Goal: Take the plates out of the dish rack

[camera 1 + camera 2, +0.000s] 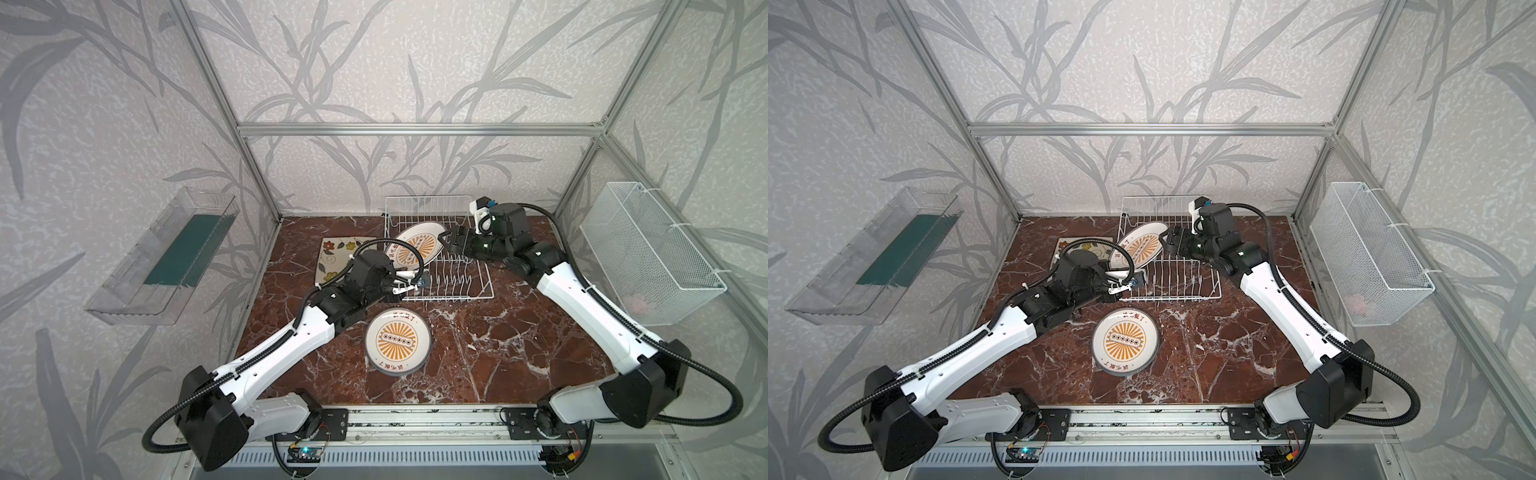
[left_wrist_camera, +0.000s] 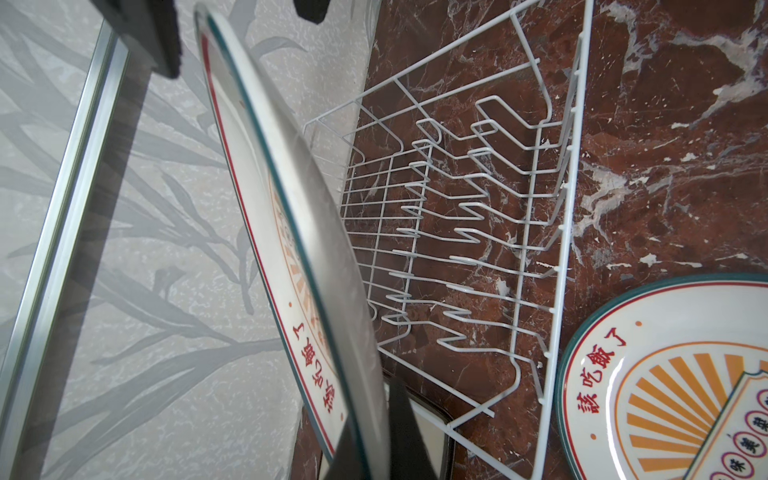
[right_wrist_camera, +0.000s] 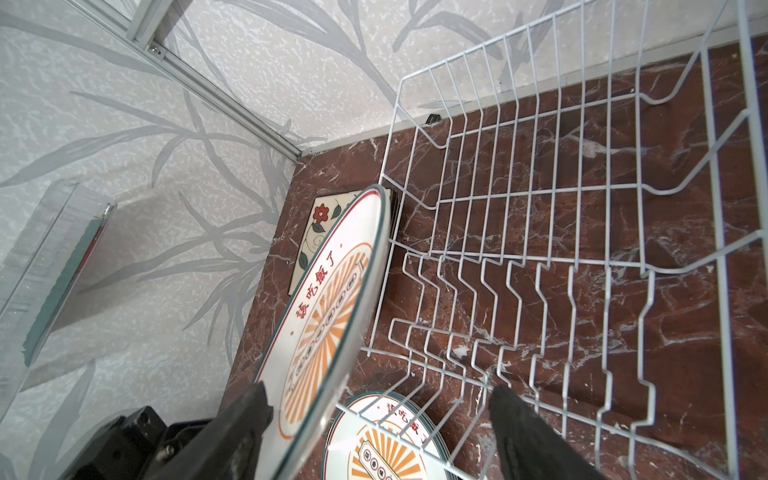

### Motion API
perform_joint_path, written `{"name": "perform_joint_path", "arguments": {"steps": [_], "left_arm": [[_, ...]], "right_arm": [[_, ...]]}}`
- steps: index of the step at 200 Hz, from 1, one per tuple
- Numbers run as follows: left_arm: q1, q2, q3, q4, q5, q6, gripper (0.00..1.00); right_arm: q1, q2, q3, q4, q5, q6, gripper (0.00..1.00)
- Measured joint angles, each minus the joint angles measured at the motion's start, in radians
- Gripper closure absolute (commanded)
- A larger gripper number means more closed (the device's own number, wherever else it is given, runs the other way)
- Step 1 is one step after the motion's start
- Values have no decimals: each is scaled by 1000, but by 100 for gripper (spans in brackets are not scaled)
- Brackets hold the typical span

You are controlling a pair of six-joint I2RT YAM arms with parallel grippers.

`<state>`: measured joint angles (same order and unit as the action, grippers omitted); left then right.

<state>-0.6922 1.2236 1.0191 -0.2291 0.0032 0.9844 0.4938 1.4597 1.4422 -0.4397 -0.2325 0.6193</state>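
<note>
Left pincer (image 2: 376,436) is clamped on the rim of the held round plate (image 1: 415,249), gripping at about the plate's 7 o'clock. The plate tilts over the 9 o'clock end of the dish rack (image 1: 465,286). Can't tell if its low rim touches wire.

Right pincer (image 1: 448,242) is open at the plate's 3 o'clock, jaws straddling the rim with nothing gripped.

Risks:
- A one-point rim pinch on a glossy plate could pivot or slip.
- An off-centre close by the right pincer could knock it loose.
- The rim could snag a tine and drag the light rack.
- A drop would hit the hard table (image 1: 498,353) or chip the round stack (image 1: 398,345) at the rack's 6 o'clock.

Materials:
- Round plates: smooth white, thin teal-edged rim, orange sunburst.
- Square plates (image 1: 336,249), at the rack's 9 o'clock: cream, floral.
- Rack: thin white wire, bent tines.
- Table: marble-look, red-brown, white veins.
</note>
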Motion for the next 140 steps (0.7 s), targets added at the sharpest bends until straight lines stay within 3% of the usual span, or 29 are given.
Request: {"name": "perform_joint_path", "arguments": {"steps": [39, 93, 140], "left_arm": [[-5, 9, -42, 52, -29, 75, 100], [-7, -4, -119, 161, -41, 132, 100], [-13, -15, -126, 193, -40, 160, 100]], "right_arm": [[8, 45, 34, -26, 6, -2, 24], [3, 65, 34, -44, -36, 16, 54], [3, 96, 32, -27, -85, 53, 64]]}}
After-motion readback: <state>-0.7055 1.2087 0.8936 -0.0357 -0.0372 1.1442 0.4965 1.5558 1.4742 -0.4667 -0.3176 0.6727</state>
